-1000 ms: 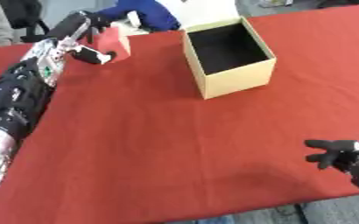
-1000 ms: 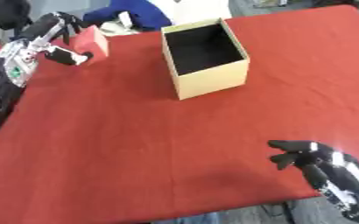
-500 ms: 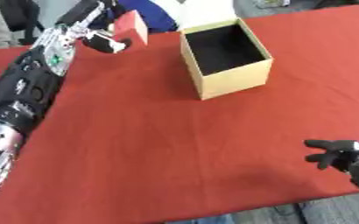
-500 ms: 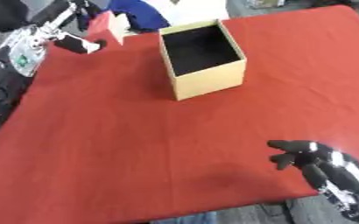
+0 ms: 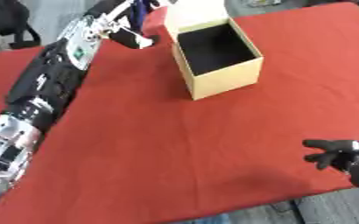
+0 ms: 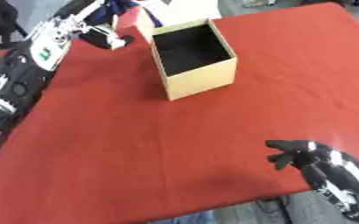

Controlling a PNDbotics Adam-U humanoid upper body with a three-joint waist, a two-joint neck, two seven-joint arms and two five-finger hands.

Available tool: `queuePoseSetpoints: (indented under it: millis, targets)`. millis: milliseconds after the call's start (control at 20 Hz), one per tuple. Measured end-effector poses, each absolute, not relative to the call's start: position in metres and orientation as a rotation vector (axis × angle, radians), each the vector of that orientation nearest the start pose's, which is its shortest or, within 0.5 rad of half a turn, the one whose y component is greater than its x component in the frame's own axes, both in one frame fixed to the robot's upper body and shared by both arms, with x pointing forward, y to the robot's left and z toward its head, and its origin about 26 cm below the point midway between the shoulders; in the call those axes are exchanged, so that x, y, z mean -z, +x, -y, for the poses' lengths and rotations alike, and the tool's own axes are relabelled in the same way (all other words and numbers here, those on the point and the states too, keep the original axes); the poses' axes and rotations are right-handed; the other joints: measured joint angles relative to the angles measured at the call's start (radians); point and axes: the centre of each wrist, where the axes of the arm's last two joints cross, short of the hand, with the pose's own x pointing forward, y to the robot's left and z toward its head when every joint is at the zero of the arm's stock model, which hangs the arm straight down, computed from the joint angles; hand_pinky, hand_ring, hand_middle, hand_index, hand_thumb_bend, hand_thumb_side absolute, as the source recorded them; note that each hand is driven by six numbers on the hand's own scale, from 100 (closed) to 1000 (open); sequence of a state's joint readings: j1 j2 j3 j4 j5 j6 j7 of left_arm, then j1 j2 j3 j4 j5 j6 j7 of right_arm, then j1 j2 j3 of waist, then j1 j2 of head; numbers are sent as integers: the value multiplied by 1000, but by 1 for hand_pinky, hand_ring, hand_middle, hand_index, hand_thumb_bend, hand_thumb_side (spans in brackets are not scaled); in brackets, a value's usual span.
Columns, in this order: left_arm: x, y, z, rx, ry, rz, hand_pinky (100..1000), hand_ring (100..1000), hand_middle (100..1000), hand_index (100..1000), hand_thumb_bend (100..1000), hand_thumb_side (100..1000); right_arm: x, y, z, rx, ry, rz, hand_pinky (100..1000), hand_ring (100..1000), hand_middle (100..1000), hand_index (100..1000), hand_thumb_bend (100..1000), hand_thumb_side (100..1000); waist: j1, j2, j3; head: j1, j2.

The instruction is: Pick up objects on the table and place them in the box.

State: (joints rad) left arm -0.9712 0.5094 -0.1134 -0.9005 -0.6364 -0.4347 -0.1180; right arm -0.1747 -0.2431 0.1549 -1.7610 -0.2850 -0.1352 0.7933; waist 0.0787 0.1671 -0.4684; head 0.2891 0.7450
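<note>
The bench (image 5: 175,144) fills most of what I see, covered in a red cloth that looks soft and matte, so things set on it should sit without sliding. My left arm (image 5: 44,92), black with silver joints, stretches along the left side toward the far edge, reaching up near the box so that what I carry can go in from above.

The box (image 5: 217,59) stands upright past the middle of the bench, a tan cardboard cube with flat stiff walls, a dark inside and no lid, leaving the top open to receive things.

My left hand (image 6: 98,33) is just beside the box's far left corner. A red, flat-sided object (image 6: 129,17) shows at it, near that corner; I judge that I am carrying it to the opening, but I cannot tell how my fingers lie on it.

My right hand (image 5: 339,155) idles at the lower right edge, fingers spread and relaxed, holding nothing.
</note>
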Motion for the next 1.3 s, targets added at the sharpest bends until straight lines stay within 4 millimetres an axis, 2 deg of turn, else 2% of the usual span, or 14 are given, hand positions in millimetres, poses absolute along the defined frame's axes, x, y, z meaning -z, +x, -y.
queuePoseSetpoints:
  millis: [250, 450, 850, 1000, 1150, 1200, 1300]
  targets:
    - [-221, 480, -287, 1314, 747, 1976, 907, 413, 341, 778, 300, 124, -90, 308, 230, -972, 778, 1841, 854, 949, 587, 832, 100, 537, 6, 8, -18, 0, -5]
    - [-219, 481, -276, 1342, 725, 1998, 904, 447, 383, 788, 324, 134, -92, 309, 228, -983, 786, 1839, 855, 949, 587, 832, 100, 538, 8, 15, -32, 0, -7]
    - [-216, 480, -265, 1440, 734, 2004, 945, 559, 566, 818, 367, 174, -92, 309, 226, -982, 794, 1841, 856, 949, 587, 832, 100, 538, 9, 19, -36, -3, -8]
    - [-215, 480, -265, 1474, 748, 1989, 983, 646, 692, 845, 398, 198, -91, 309, 226, -982, 794, 1841, 856, 949, 587, 832, 100, 538, 9, 19, -33, -5, -8]
    - [-212, 479, -266, 1495, 759, 1976, 1000, 677, 734, 859, 413, 230, -91, 309, 226, -982, 794, 1841, 856, 949, 587, 832, 100, 538, 9, 19, -31, -7, -8]
    - [-212, 479, -266, 1498, 762, 1973, 1000, 716, 777, 880, 451, 318, -91, 309, 226, -982, 794, 1841, 856, 949, 587, 832, 100, 537, 9, 19, -30, -9, -8]
    - [-210, 480, -267, 1502, 765, 1967, 1000, 747, 810, 899, 496, 402, -91, 309, 226, -982, 794, 1841, 856, 949, 587, 832, 100, 537, 9, 19, -28, -10, -8]
